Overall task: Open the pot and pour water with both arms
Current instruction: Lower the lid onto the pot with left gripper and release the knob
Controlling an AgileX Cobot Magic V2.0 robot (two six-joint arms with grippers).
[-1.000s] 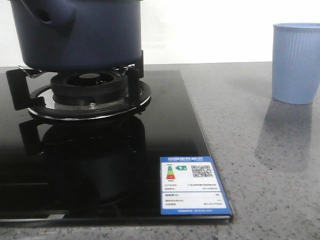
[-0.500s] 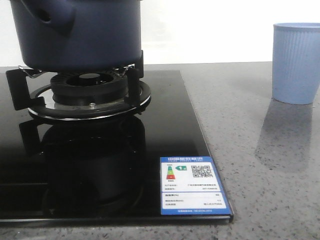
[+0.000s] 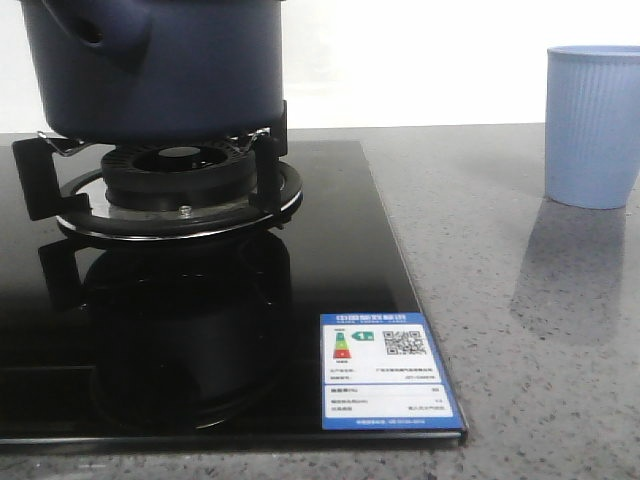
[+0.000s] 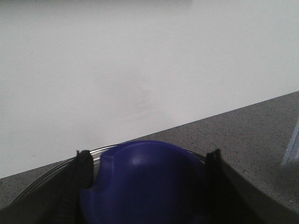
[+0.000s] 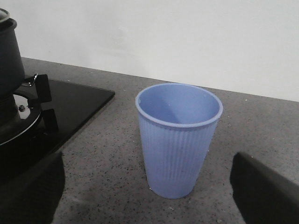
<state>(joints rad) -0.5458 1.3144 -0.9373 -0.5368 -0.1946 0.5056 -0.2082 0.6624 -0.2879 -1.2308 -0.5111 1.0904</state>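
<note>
My front camera sits low, near the hob [image 3: 200, 300], facing the wall. Right wrist camera looks between its jaws at the cup [image 5: 178, 140], shared with front view [image 3: 592, 125]. Left wrist camera sits close over a blue knob [image 4: 145, 182].

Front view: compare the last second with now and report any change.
Nothing visibly changed. The pot sits on the burner as before, and the cup stands upright in the same spot on the counter. No gripper shows in the front view at either time.
</note>
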